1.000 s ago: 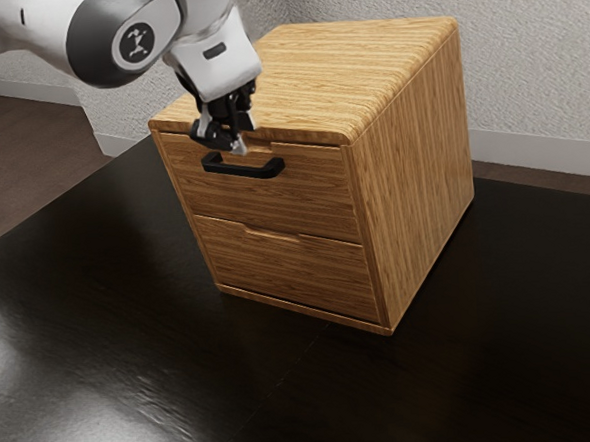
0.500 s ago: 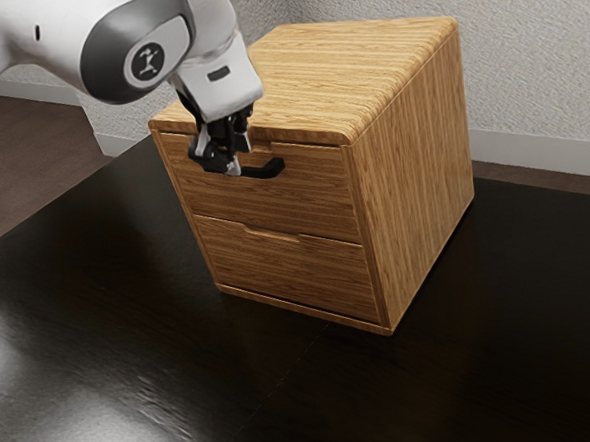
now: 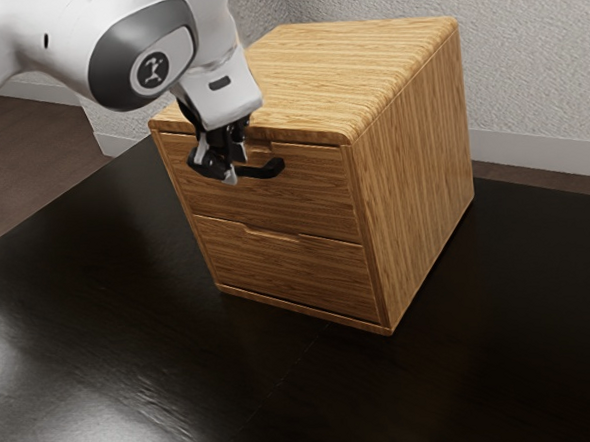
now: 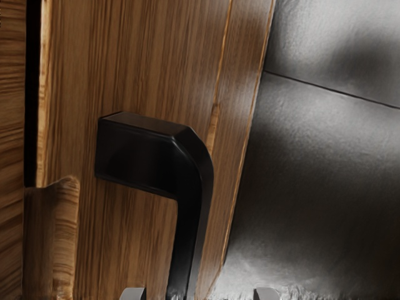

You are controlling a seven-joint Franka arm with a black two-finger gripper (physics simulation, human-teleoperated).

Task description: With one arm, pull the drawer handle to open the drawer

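1. Wooden cabinet stands on dark worktop, with two drawers in its front.
2. Top drawer sits flush with the cabinet front and looks closed. Lower drawer likewise flush.
3. Black handle is mounted on the top drawer, just under the cabinet's top edge.
4. Hand is down over the handle's end nearest the exterior view's left, arm entering from the upper left.
5. Wrist view: handle runs between the two fingertips; a gap shows on each side, so the hand is released, straddling but not clamping.
6. Worktop lies beyond the drawer's edge.
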